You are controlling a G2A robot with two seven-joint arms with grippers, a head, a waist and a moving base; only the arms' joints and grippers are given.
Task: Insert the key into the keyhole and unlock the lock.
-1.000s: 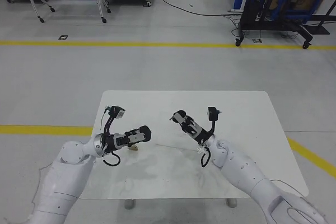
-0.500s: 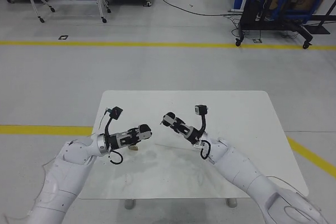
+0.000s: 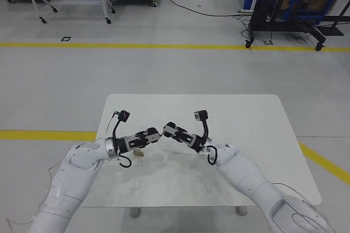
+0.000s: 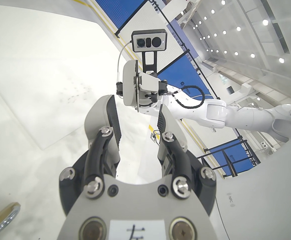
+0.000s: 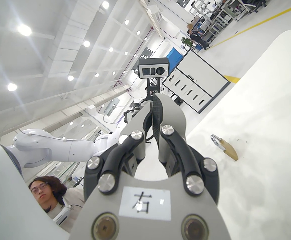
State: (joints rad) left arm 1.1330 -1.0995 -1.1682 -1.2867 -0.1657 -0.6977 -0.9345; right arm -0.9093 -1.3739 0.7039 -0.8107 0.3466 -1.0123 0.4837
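The small brass padlock lies on the white table below the partly open left gripper. The right gripper is pressed together; whether it holds anything, I cannot tell. Unlocking is not yet begun, I judge.

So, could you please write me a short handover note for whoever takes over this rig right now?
Left gripper: open and empty, held above the table.
Right gripper: shut, close up facing the left one. I cannot tell whether it holds the key.
Padlock: lying flat on the table under the left arm, touched by neither gripper.
Done: both arms brought together over the table; the padlock is not yet picked up.
Left: take hold of the padlock, insert the key in the keyhole, and turn it to unlock.
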